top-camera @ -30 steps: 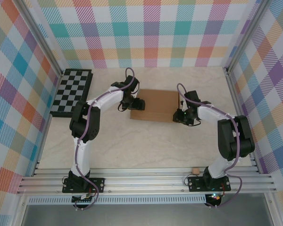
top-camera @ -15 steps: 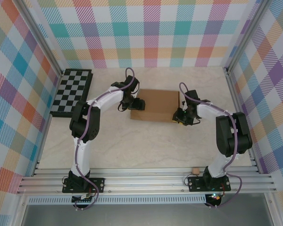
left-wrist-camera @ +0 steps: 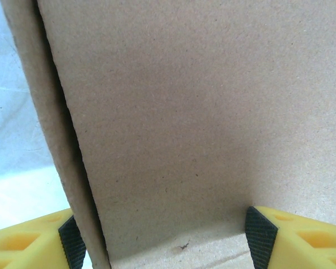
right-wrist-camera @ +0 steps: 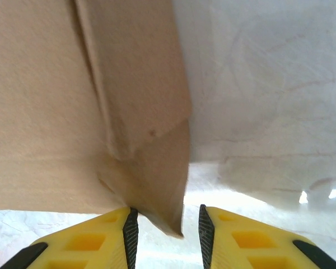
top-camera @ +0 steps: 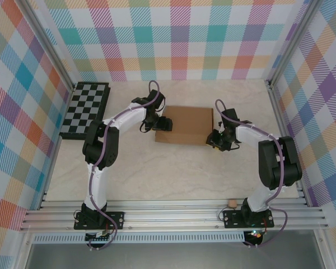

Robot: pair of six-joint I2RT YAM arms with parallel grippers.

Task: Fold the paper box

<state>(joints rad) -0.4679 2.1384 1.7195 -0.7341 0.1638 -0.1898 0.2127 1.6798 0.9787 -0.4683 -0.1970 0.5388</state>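
The paper box [top-camera: 185, 124], plain brown cardboard, lies flat in the middle of the table. My left gripper [top-camera: 163, 124] is at its left edge. In the left wrist view that gripper [left-wrist-camera: 166, 241] stands open and wide astride the box [left-wrist-camera: 185, 123]. One pad [left-wrist-camera: 71, 246] is outside the side flap and the other pad [left-wrist-camera: 260, 238] is over the top panel. My right gripper [top-camera: 215, 140] is at the box's near right corner. In the right wrist view it [right-wrist-camera: 166, 224] is open, and a pointed corner flap [right-wrist-camera: 157, 185] hangs between the pads, touching the left one.
A black-and-grey chessboard [top-camera: 85, 109] lies at the far left by the wall. A tiny cardboard scrap [top-camera: 232, 202] sits by the right arm's base. Aluminium rails [top-camera: 173, 216] run along the near edge, and checked walls close in three sides.
The right gripper has shifted slightly at the box's near right corner and its jaws have widened a little. The left arm and the box have stayed put.
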